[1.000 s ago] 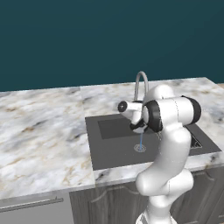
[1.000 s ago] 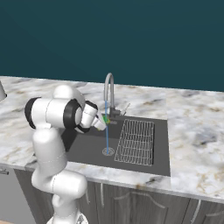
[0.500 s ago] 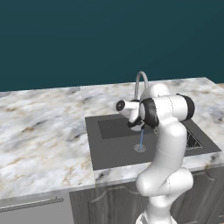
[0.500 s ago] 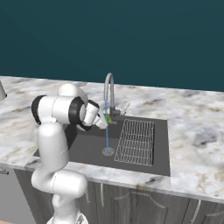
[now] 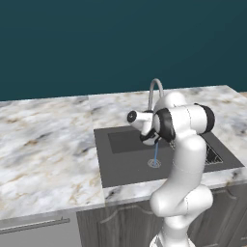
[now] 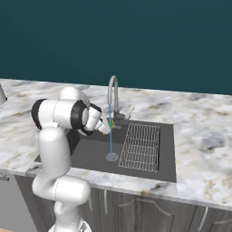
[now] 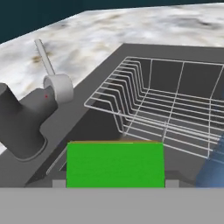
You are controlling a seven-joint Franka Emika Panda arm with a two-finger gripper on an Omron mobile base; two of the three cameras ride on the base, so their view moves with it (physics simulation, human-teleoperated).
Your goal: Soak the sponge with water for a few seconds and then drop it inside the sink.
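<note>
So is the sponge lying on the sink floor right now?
No, the sponge is held up in the gripper beside the water, well above the sink floor.

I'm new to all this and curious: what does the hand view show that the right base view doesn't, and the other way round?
Hand view alone: the sponge's thin orange edge up close.

Right base view alone: the white arm, the faucet's curved spout, the drain and the cabinet fronts.

Both: the green sponge, the wire rack, the water, the dark sink and the marble counter.
</note>
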